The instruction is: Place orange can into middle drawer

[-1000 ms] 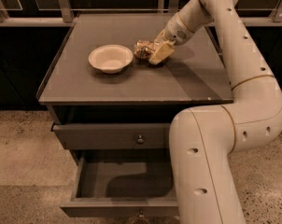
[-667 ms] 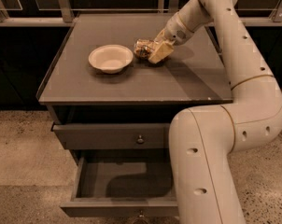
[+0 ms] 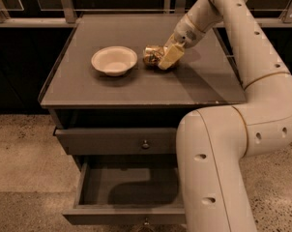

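Observation:
The orange can (image 3: 151,54), small, dented and shiny, sits on the grey tabletop (image 3: 136,86) just right of the cream-white bowl (image 3: 114,60). My gripper (image 3: 166,57) reaches down from the upper right and is right against the can's right side, low over the tabletop. The middle drawer (image 3: 126,190) is pulled open below the table. Its dark grey inside shows nothing in it, and my arm covers its right part. Its knob (image 3: 146,223) shows at the bottom edge.
The top drawer (image 3: 117,141) is closed, with a small round knob (image 3: 145,144). My large white arm (image 3: 218,168) stands in front of the cabinet's right side. Metal railing posts (image 3: 66,1) run behind the table. Speckled floor (image 3: 20,153) lies on the left.

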`<act>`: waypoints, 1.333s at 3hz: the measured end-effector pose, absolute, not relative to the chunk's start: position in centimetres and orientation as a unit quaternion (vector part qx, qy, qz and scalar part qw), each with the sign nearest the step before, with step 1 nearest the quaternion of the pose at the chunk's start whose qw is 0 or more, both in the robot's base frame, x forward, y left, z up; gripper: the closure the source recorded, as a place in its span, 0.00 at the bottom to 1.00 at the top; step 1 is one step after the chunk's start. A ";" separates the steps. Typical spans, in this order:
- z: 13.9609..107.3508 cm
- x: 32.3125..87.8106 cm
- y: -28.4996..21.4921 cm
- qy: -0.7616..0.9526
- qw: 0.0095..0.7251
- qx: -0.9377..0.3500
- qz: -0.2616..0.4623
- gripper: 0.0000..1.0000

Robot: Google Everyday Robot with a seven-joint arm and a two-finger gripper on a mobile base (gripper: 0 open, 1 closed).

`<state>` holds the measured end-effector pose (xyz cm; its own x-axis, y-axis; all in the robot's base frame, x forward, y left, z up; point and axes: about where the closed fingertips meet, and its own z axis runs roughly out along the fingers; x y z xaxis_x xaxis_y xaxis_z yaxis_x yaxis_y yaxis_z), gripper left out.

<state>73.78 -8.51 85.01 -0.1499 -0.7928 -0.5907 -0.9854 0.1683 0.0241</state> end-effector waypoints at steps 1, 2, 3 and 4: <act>86.8 72.1 -9.5 0.754 0.210 -0.585 0.213 1.00; 88.4 69.4 -10.8 0.772 0.197 -0.555 0.240 1.00; 90.8 65.6 -11.4 0.753 0.218 -0.550 0.287 1.00; 90.2 64.9 -10.1 0.749 0.217 -0.548 0.304 1.00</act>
